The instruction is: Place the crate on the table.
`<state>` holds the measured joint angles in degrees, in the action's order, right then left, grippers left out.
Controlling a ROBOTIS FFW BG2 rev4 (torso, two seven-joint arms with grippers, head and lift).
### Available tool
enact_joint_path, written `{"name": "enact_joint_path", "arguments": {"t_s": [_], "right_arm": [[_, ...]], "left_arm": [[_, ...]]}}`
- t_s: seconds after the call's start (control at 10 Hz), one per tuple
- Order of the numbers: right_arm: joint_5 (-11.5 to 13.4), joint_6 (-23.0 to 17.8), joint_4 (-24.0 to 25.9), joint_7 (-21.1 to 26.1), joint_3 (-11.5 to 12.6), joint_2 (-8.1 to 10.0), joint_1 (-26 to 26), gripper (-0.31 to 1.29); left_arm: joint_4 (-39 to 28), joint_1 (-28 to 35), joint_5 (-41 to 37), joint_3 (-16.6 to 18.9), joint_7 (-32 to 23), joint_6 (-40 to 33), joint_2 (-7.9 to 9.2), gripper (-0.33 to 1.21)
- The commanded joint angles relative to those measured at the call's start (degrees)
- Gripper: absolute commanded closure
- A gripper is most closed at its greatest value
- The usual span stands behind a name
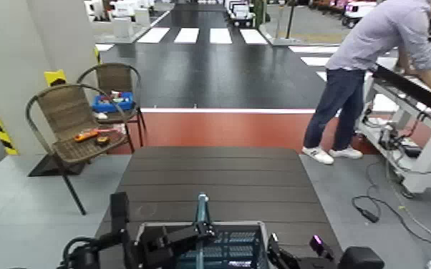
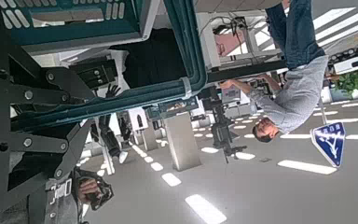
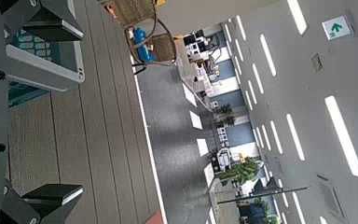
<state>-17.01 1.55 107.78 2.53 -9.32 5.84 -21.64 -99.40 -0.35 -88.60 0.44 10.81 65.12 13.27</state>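
Pinching the crate's thin teal handle is what the left gripper is up to, pressed together on the bar right over the middle of the crate. The left arm comes in low from the robot's left side, reaching across that side of the crate's rim with the forearm lying pretty flat, so the tips end up pointing inward toward the centre. The handle runs out from between them, and you can see that nicely in the left wrist view too. The right gripper is a different story: its fingers are spread wide, and it sits low just beside the crate's right side, with one corner of the light rim poking into the space between the tips in its wrist view. Can't tell if it's touching anything. The crate itself is right below the left gripper, at the robot's end of the table, and the dark planks stretch away beyond both grippers. Can't tell whether its bottom is resting on them. Farther out past the left gripper are two wicker chairs, and beyond the right one somebody is leaning over a white workbench.
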Motion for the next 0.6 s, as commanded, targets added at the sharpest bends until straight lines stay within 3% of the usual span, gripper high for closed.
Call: {"name": "enact_joint_path", "arguments": {"t_s": [0.1,0.6], "right_arm": [[-0.04,-0.06,-0.03,0.02,-0.08,0.05,0.10,0.15],[-0.21,-0.06,-0.20,-0.07,-0.17,0.05,0.10,0.15]], "left_arm": [[0.43,0.00,0.01,-0.26,0.35,0.00,0.00,1.06],[1.84,-0.70,0.09,-0.97,1.76,-0.70,-0.35,1.06]]}}
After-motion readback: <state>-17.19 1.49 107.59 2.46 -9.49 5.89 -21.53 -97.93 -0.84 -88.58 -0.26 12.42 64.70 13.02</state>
